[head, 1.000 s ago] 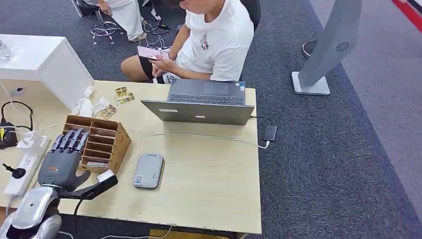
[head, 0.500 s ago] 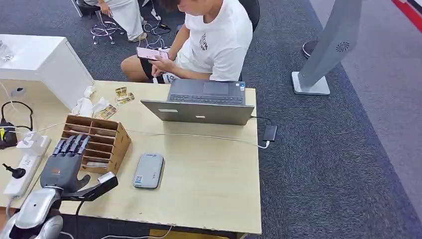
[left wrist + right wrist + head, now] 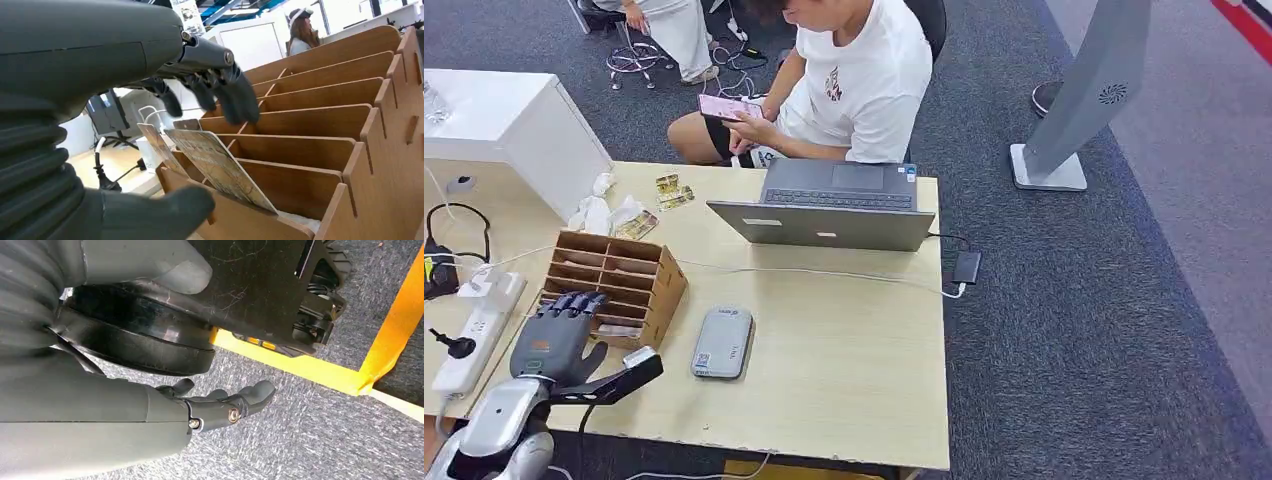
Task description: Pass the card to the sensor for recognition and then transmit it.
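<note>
Hovering left hand (image 3: 559, 335) w/ fingers apart, gripping nothing, over wooden slotted card rack (image 3: 639, 285). Card (image 3: 215, 167) leaning in near slot, not yet pinched. Reaching step; next needing thumb-finger pinch, then carrying rightward to grey card reader (image 3: 722, 342). Right hand (image 3: 220, 402) hanging, loosely released.

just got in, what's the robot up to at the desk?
The left hand is over the near end of the wooden card rack, fingers curled above a card leaning in the front slot; it holds nothing yet. The grey sensor lies untouched beside the rack. The right hand hangs over the floor. A person sits behind the laptop, looking at a phone.
</note>
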Controlling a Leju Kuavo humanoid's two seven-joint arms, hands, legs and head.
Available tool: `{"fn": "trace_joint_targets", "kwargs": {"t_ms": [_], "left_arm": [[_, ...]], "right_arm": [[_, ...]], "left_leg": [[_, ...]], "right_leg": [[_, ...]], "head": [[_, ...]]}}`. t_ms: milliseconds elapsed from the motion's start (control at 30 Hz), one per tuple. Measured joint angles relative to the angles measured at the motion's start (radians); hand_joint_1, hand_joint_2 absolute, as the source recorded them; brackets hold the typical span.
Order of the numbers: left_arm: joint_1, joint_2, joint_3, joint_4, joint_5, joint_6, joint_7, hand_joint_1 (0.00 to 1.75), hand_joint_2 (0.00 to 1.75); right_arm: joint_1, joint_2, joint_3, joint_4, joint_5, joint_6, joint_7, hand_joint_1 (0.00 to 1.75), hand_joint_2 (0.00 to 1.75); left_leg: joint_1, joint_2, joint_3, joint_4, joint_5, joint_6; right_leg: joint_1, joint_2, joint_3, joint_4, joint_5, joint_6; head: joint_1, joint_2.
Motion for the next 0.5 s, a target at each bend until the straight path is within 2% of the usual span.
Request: {"fn": "trace_joint_targets", "kwargs": {"t_ms": [333,367,400,500], "left_arm": [[0.0,0.0,0.0,0.0,0.006,0.0,0.0,1.75,1.75],[0.0,0.001,0.0,0.0,0.01,0.001,-0.005,1.75,1.75],[0.01,0.011,0.0,-0.007,0.06,0.011,-0.033,1.75,1.75],[0.035,0.026,0.0,-0.05,0.097,0.014,-0.052,1.75,1.75]], "right_arm": [[0.0,0.0,0.0,0.0,0.003,0.0,0.0,0.0,1.75],[0.0,0.0,0.0,0.0,0.003,0.0,0.0,0.0,1.75],[0.001,0.0,0.0,0.0,-0.001,0.0,-0.006,0.0,1.75],[0.002,0.0,0.0,0.0,-0.016,-0.002,-0.011,0.0,1.75]], "left_leg": [[0.0,0.0,0.0,0.0,0.0,0.0],[0.0,0.0,0.0,0.0,0.0,0.0],[0.0,0.0,0.0,0.0,0.0,0.0],[0.0,0.0,0.0,0.0,0.0,0.0]], "right_leg": [[0.0,0.0,0.0,0.0,0.0,0.0],[0.0,0.0,0.0,0.0,0.0,0.0],[0.0,0.0,0.0,0.0,0.0,0.0],[0.0,0.0,0.0,0.0,0.0,0.0]], "head": [[0.0,0.0],[0.0,0.0],[0.0,0.0],[0.0,0.0]]}}
